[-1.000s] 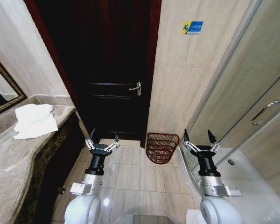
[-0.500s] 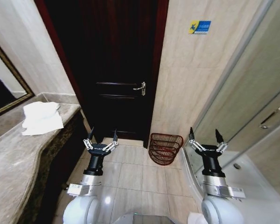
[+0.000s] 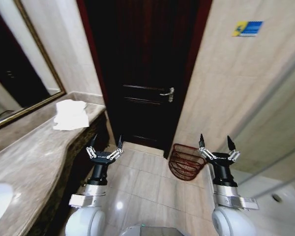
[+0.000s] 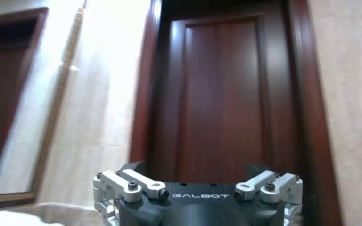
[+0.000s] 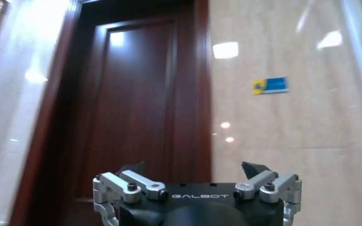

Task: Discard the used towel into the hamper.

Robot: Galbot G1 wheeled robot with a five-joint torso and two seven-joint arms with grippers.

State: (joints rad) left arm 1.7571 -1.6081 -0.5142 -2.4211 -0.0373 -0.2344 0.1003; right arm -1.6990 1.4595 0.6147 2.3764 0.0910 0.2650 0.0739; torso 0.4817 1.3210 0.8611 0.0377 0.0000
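From the head view, the left gripper [image 3: 104, 145] is held up over the floor at about 7 o'clock, its two fingers spread apart with nothing between them. The right gripper [image 3: 217, 145] is up at about 5 o'clock, fingers spread apart and empty too. The small round reddish-brown wire hamper [image 3: 186, 162] stands on the pale tiled floor [image 3: 142, 179], tipped a bit, just beside the right gripper and at the foot of the dark wooden door [image 3: 142, 73]. A folded white towel [image 3: 71, 114] lies on the grey marble tabletop [image 3: 29, 167] at about 10 o'clock, under the big framed mirror [image 3: 19, 78], well apart from the hamper.

From the left wrist view, the left gripper [image 4: 197, 181] points at the dark door [image 4: 231, 94], fingers apart.

From the right wrist view, the right gripper [image 5: 195, 175] faces the door [image 5: 137, 108] and a beige wall with a small blue and yellow sign [image 5: 270, 85], fingers apart.
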